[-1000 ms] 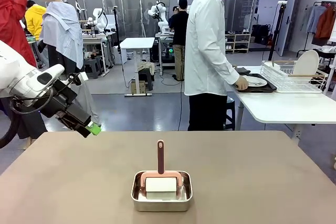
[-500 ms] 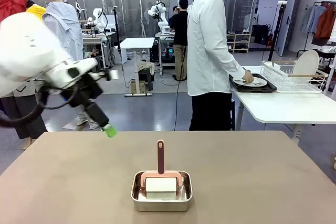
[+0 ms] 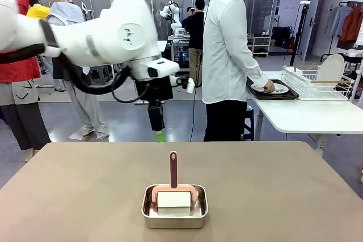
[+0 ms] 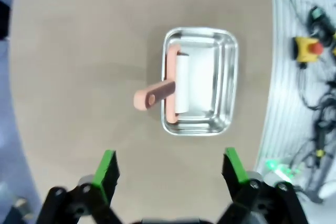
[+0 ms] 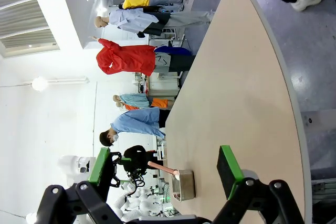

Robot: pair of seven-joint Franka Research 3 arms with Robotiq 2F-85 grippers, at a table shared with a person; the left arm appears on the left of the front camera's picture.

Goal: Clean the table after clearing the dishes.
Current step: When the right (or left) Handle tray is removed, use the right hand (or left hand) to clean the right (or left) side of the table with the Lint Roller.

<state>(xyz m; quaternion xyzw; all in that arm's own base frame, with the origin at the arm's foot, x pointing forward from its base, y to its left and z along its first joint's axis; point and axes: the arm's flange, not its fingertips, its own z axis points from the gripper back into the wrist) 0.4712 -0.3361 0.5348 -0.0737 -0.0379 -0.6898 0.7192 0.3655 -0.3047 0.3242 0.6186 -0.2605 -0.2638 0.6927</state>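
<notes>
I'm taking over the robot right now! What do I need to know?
Left gripper: open, empty, hovers over the large taupe-brown table, near the pink-handled white roller lying in the small steel pan.
Right gripper: open, empty.
Done: round white plate and dark brown tray sit on the white side table, under the person's hand.
Left: grab the roller, clean the table.

Taupe table (image 3: pixel 74 196) holds roller in steel pan — white plate (image 3: pixel 279 89) on dark tray (image 3: pixel 290 96).
</notes>
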